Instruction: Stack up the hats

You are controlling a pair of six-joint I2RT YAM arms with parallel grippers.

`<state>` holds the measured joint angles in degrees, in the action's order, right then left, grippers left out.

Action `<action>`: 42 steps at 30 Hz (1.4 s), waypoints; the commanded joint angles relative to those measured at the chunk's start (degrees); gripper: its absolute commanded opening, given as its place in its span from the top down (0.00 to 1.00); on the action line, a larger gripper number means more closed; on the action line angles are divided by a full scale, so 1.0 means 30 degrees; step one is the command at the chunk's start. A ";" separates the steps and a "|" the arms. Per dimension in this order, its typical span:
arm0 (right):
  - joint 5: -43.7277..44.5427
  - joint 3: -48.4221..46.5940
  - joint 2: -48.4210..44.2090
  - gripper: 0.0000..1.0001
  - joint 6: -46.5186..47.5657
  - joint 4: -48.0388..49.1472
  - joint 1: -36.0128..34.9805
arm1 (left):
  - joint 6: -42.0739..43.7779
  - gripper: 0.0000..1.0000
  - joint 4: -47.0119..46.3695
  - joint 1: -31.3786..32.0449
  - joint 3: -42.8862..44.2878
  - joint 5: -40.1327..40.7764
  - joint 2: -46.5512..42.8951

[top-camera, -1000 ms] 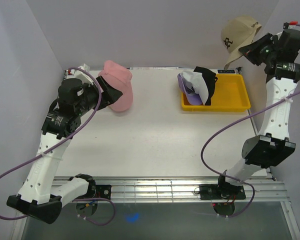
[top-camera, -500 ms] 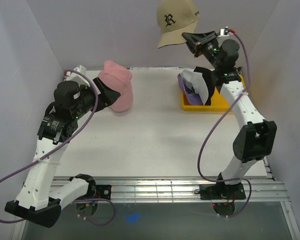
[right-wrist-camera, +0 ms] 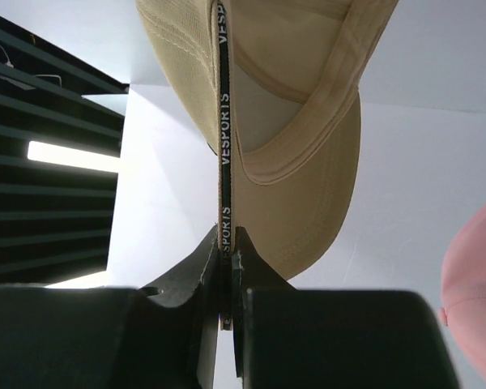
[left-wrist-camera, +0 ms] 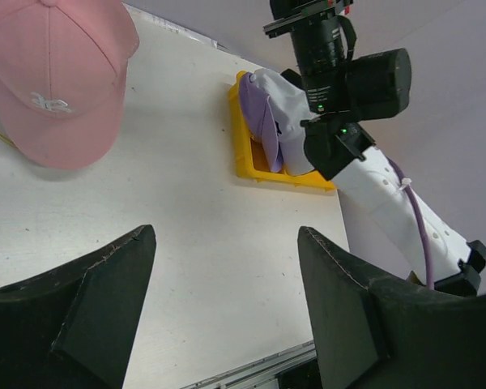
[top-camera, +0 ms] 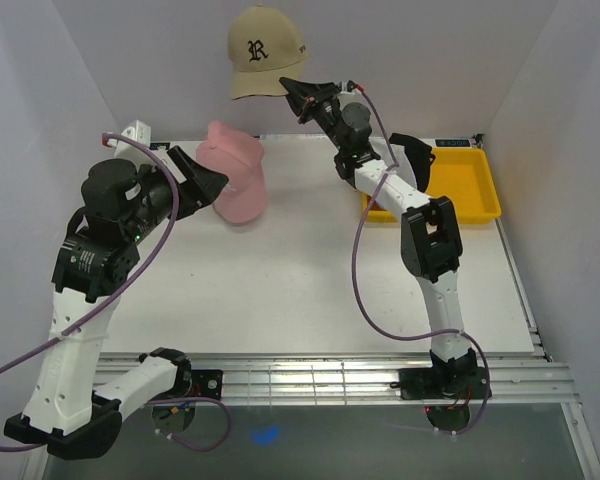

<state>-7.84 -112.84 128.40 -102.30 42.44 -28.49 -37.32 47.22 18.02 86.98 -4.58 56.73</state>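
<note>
My right gripper point(top-camera: 292, 92) is shut on the rear strap of the tan hat point(top-camera: 265, 62) with a dark "R", holding it high in the air above the table's back edge. The wrist view shows the strap pinched between the fingers point(right-wrist-camera: 228, 235) and the tan hat point(right-wrist-camera: 300, 121) hanging beyond them. The pink hat point(top-camera: 235, 180) lies on the table below and slightly left. My left gripper point(top-camera: 208, 175) is open beside the pink hat point(left-wrist-camera: 53, 77), with nothing between its fingers point(left-wrist-camera: 227, 235). White point(left-wrist-camera: 287, 121) and purple point(left-wrist-camera: 255, 113) hats stand in the tray; a black hat point(top-camera: 412, 160) shows behind the right arm.
The yellow tray point(top-camera: 470, 190) sits at the back right of the table, its left rim point(left-wrist-camera: 247, 166) toward the middle. The right arm stretches across it to the left. Grey walls close in the back and both sides.
The right arm has swung the tan hat from above the tray at the far right leftward to above the pink hat. The left arm has drawn back and risen a little.
</note>
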 commanded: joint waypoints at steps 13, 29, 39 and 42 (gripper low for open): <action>0.0679 -0.3433 0.3899 0.92 -0.2520 0.4428 -0.2456 | 0.0311 0.19 0.0607 0.0057 0.1095 0.0911 -0.0101; -0.1226 0.0461 0.3372 0.92 -0.2784 0.6830 -0.2983 | 0.0341 0.19 0.0548 0.0086 0.0860 0.0853 -0.0189; -0.2512 0.1108 0.3519 0.92 -0.2872 0.7622 -0.3072 | 0.0341 0.18 0.0666 0.0086 0.0685 0.0970 -0.0306; -0.2662 0.1458 0.3519 0.92 -0.2989 0.7973 -0.3130 | 0.0311 0.19 0.0665 0.0086 0.0626 0.0970 -0.0248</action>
<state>-14.22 -109.40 140.84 -110.63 59.29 -37.32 -36.86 48.49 18.02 89.08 -2.28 56.86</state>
